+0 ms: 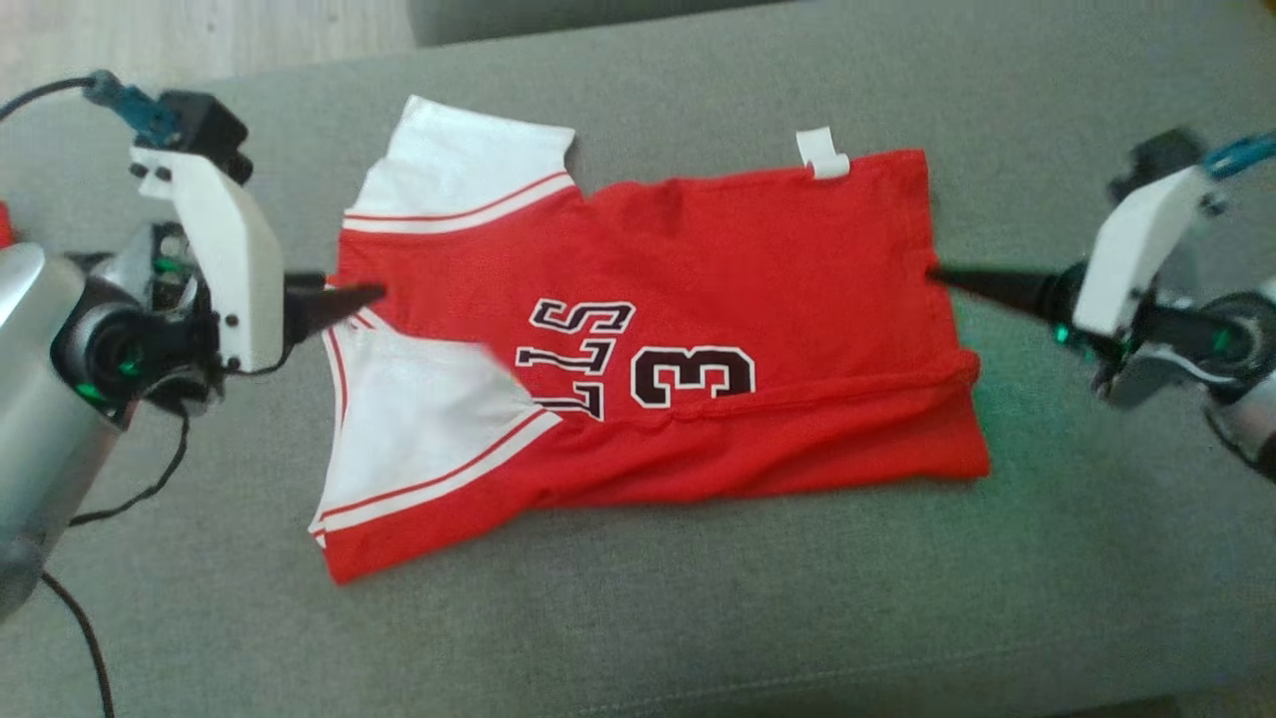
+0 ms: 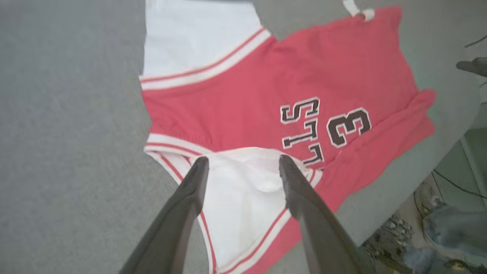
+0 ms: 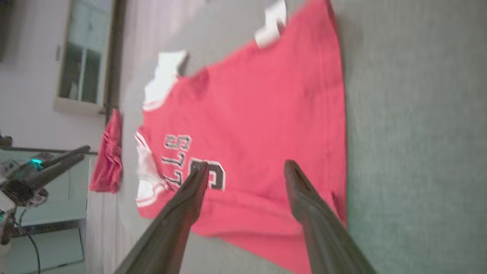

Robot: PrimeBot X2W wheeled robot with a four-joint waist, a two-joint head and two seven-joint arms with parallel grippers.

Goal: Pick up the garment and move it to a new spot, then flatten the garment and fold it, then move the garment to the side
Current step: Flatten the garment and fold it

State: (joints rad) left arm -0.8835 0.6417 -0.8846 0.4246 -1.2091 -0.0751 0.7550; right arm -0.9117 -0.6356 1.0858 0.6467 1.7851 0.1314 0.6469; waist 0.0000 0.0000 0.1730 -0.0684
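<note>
Lying nearly flat on the cushion [image 1: 698, 618], one long edge turned over, the jersey [image 1: 758, 289] seems ready for folding, then shifting aside; left gripper [image 2: 243, 160] and right gripper [image 3: 247, 165] are spread, empty.

1 jersey [image 1: 698, 299], 2 claws [image 1: 367, 293] [image 1: 939, 274]

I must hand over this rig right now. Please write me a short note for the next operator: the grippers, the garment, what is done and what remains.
Left gripper: open, holding nothing, tips over the white sleeve at the collar end of the jersey.
Right gripper: open, holding nothing, tips at the hem end.
Jersey: spread on the grey cushion, print facing up. Its near long side looks turned over in one fold.
Done: placed and mostly flattened, judging by how it lies.
Left: finish the fold, then move it to the side.
</note>
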